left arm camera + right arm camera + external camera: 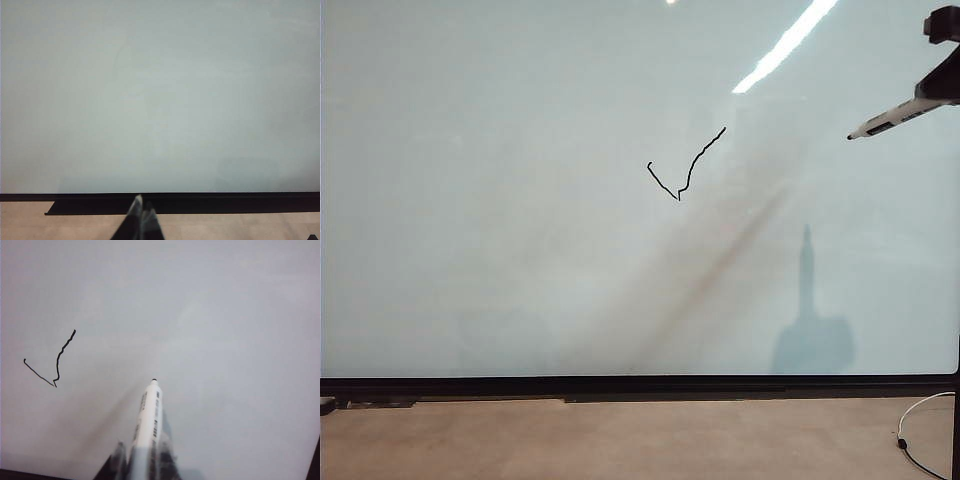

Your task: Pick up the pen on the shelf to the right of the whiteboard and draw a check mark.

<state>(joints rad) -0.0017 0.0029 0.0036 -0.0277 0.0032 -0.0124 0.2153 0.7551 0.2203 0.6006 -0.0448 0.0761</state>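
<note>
Right gripper (145,460): at the upper right edge of the exterior view, off the board surface; its jaws are narrowed onto the pen, one finger on each side of the barrel.
Pen (890,118): held in the right gripper, slanting down and to the left in the exterior view, dark tip leading; the tip is clear of the whiteboard and well apart from the check mark.
Check mark (685,170): thin black wobbly tick near the middle of the whiteboard, short left stroke, longer right stroke rising.
Whiteboard (500,220): glossy pale board filling most of the view, black frame along its lower edge.
Left gripper (142,212): low, in front of the board's lower frame; fingertips lie together, pinched closed on nothing.
Cable (915,425): white, on the floor at the lower right.
</note>
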